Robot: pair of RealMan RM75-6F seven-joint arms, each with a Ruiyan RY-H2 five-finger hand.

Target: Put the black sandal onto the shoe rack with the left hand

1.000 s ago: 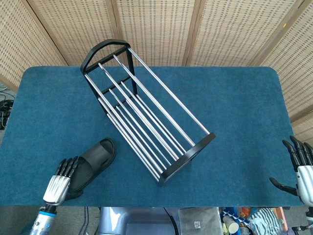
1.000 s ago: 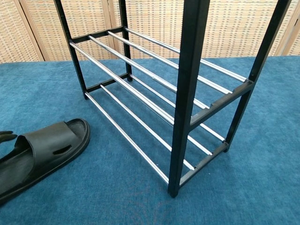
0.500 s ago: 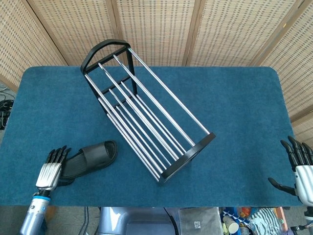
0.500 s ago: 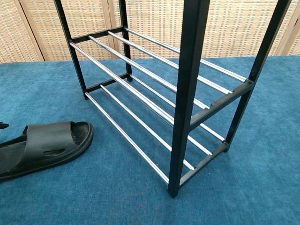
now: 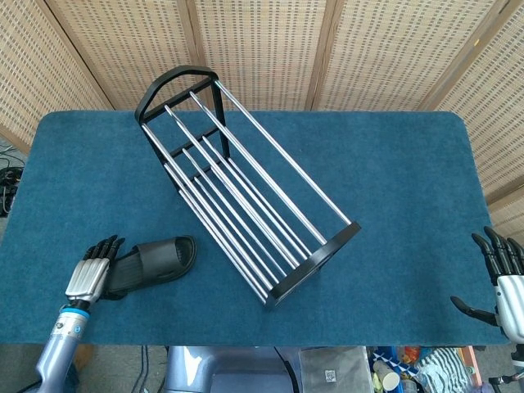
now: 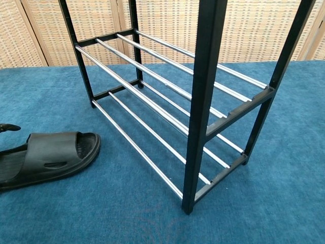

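Note:
The black sandal (image 5: pixel 155 260) lies flat on the blue tabletop at the front left, toe pointing right toward the rack; the chest view shows the black sandal (image 6: pixel 51 157) at its left edge. My left hand (image 5: pixel 92 273) sits over the sandal's heel end with its fingers stretched out straight. In the chest view one fingertip (image 6: pixel 9 127) shows just above the heel, with carpet visible between them. The black-framed shoe rack (image 5: pixel 246 184) with chrome bars stands diagonally mid-table, and the shoe rack (image 6: pixel 203 101) fills the chest view. My right hand (image 5: pixel 503 282) hangs past the table's right front corner, fingers spread, holding nothing.
Blue carpet-like cloth (image 5: pixel 393 188) covers the table. Woven screens (image 5: pixel 262 41) stand behind it. Clutter (image 5: pixel 401 372) lies on the floor below the front edge. The rack's near black post (image 6: pixel 200 127) rises close to the chest camera.
The sandal swung from a diagonal pose to lie nearly level, toe to the right. My left hand shifted mostly forward, away from me. The right hand barely moved.

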